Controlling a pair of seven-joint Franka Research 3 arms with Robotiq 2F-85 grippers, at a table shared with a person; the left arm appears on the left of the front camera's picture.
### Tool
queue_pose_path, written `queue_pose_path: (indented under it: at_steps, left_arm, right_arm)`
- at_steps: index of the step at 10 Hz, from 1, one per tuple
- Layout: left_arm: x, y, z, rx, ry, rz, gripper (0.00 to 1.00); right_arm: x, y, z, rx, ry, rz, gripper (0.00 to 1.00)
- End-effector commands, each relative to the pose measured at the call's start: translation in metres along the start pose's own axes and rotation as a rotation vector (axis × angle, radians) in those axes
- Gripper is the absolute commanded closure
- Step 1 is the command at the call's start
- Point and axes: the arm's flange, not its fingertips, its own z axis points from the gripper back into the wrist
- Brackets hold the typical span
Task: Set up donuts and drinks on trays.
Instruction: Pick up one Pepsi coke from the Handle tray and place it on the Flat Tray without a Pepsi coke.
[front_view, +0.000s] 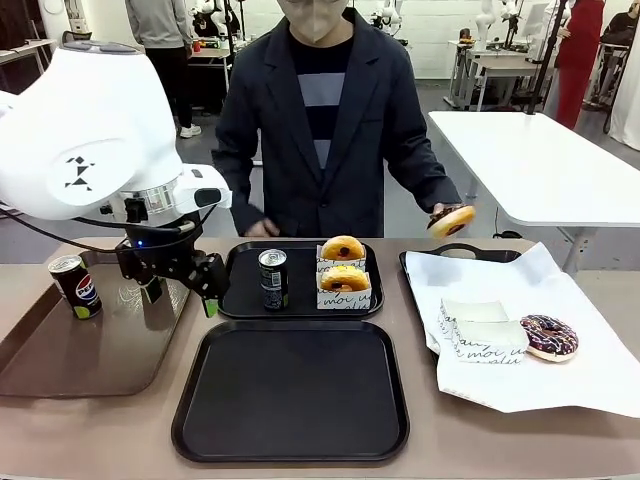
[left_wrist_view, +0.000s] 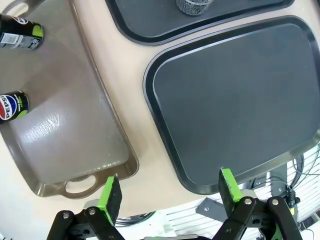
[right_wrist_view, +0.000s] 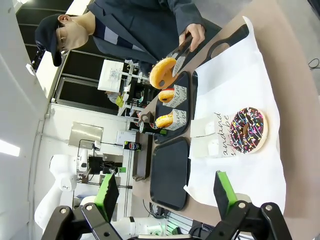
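Note:
My left gripper (front_view: 182, 292) hangs open and empty between the brown tray and the far black tray (front_view: 240, 290); in its own view it (left_wrist_view: 170, 192) is above the table edge. That far tray holds a dark can (front_view: 273, 278) and two donuts (front_view: 343, 248) (front_view: 345, 278) in sleeves. The near black tray (front_view: 292, 390) is bare. A Pepsi can (front_view: 76, 285) stands on the brown tray. The person holds a donut (front_view: 451, 221) in tongs over the paper. A chocolate sprinkled donut (front_view: 548, 336) lies on the paper. My right gripper (right_wrist_view: 165, 192) is open, high above the table.
The glossy brown tray (front_view: 90, 350) lies at the left; the left wrist view shows a second green-banded can (left_wrist_view: 20, 35) on it beside the Pepsi can (left_wrist_view: 12, 106). White paper (front_view: 520, 380) lines a dark tray at the right, with empty sleeves (front_view: 480, 330) on it.

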Motion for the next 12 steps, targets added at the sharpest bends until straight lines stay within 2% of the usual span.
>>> queue_pose_path:
  at_steps: [1,4,5,6,8,9,10,11,12]
  left_arm:
    - [0.007,-0.003,0.001,-0.005,0.001,0.009,0.0]
    - [0.003,-0.003,0.001,-0.001,-0.001,-0.005,0.0]
    - [0.005,0.025,0.017,-0.031,-0.009,0.05,0.0]
    - [0.03,0.061,0.036,-0.033,-0.006,0.088,0.0]
    - [0.005,0.123,0.049,-0.026,-0.07,0.224,0.0]
    - [0.028,0.152,0.058,-0.012,-0.052,0.226,0.0]
    - [0.058,0.183,0.056,-0.002,-0.051,0.231,0.0]
    - [0.035,0.204,0.039,0.038,-0.059,0.29,0.0]
    - [0.047,0.224,0.024,0.053,-0.04,0.29,0.0]
  right_arm:
    - [0.003,0.0,-0.001,0.029,-0.018,0.013,0.0]
    - [0.003,0.0,-0.001,0.029,-0.018,0.013,0.0]
    - [0.003,0.0,-0.001,0.029,-0.018,0.013,0.0]
    - [0.003,0.0,-0.001,0.029,-0.018,0.013,0.0]
    - [0.003,0.0,-0.001,0.029,-0.018,0.013,0.0]
    - [0.003,0.0,-0.001,0.029,-0.018,0.013,0.0]
    - [0.003,0.0,-0.001,0.029,-0.018,0.013,0.0]
    - [0.003,0.0,-0.001,0.029,-0.018,0.013,0.0]
    - [0.003,0.0,-0.001,0.029,-0.018,0.013,0.0]
